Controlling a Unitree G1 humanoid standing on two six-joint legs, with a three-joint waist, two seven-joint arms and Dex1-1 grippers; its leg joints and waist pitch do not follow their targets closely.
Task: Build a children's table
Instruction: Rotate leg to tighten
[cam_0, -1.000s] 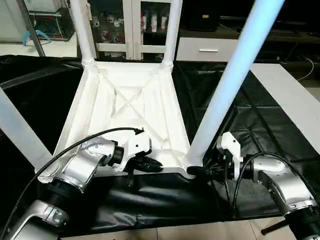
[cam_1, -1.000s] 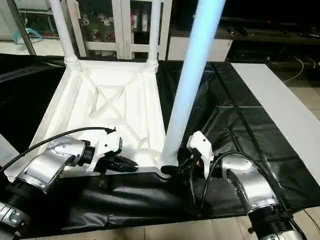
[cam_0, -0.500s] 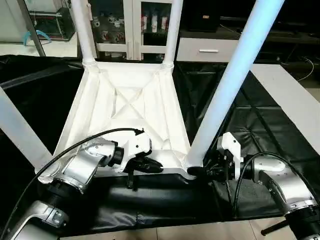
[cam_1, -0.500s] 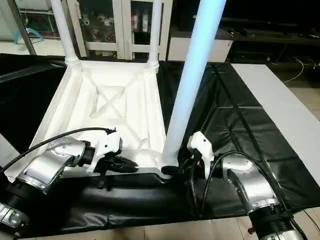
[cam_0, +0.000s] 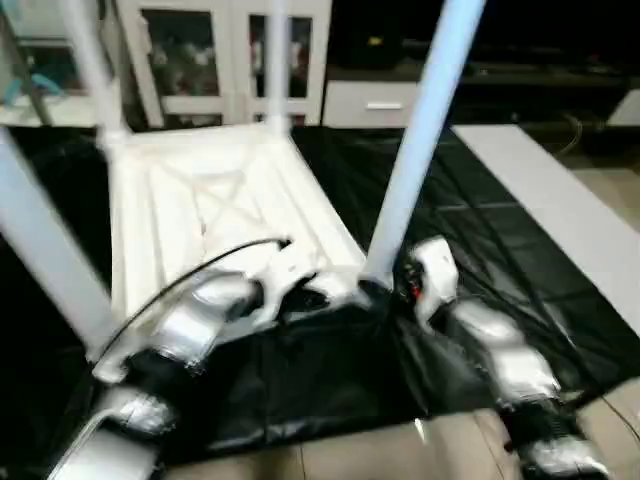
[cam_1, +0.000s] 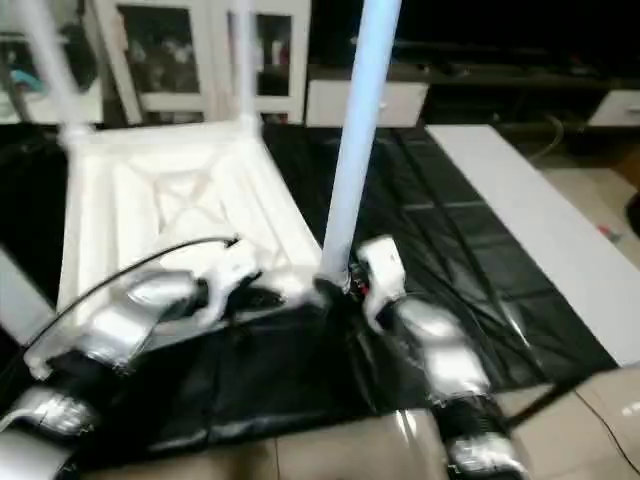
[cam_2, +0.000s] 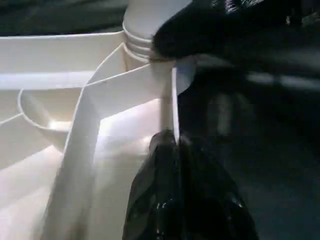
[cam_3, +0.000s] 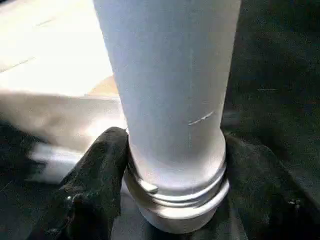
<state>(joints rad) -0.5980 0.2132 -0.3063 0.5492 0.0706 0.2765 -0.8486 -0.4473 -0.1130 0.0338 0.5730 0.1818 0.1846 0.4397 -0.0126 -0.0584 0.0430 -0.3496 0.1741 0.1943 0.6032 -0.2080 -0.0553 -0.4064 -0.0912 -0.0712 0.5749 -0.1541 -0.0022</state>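
Left gripper (cam_2: 172, 150): fingers pressed together, pinching the thin near rim of the table top (cam_0: 215, 215) close to the near right corner socket (cam_3: 175, 200).
Right gripper (cam_3: 175, 175): fingers spread, one on each side of the near right leg (cam_0: 415, 140) at its ribbed base, touching it just above the socket.
Table top: upside down on a black sheet (cam_0: 480, 230), X-ribbed underside facing up.
Legs counted: four, all standing upright from the corners – two far ones (cam_0: 85, 70) (cam_0: 277, 65), the near left one (cam_0: 40, 250), the near right one.
Table tops counted: one.
Background: white cabinet (cam_0: 215, 50) behind the sheet.
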